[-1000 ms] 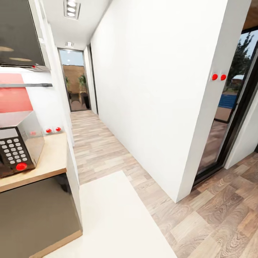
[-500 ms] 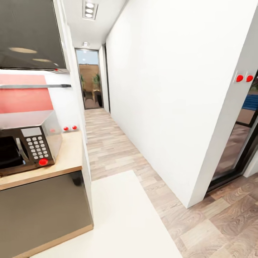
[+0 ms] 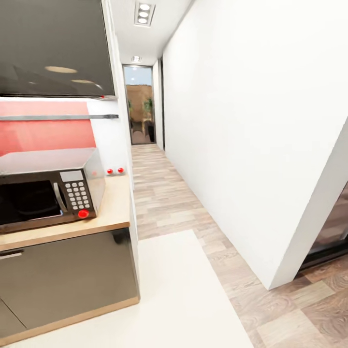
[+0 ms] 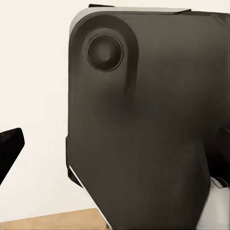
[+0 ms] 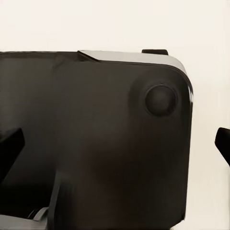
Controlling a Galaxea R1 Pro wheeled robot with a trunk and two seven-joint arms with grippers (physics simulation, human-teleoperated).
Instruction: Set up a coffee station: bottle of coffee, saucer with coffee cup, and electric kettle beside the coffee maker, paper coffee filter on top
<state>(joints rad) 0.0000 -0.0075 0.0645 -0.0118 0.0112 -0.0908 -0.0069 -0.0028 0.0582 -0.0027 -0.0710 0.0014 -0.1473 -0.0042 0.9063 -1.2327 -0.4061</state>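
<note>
I am looking down a hallway (image 3: 164,193), with a microwave (image 3: 48,191) sitting on the bench (image 3: 113,212) at my nine o'clock. No coffee things are appearing here, so I am judging that the station is not yet assembled, or is somewhere else. My wrist cameras are facing my own dark body (image 4: 139,134); whether my pincers are open or holding anything, I cannot tell.

Light wood countertop (image 3: 113,212) on grey cabinets — microwave (image 3: 48,188) on top, nr its end
</note>
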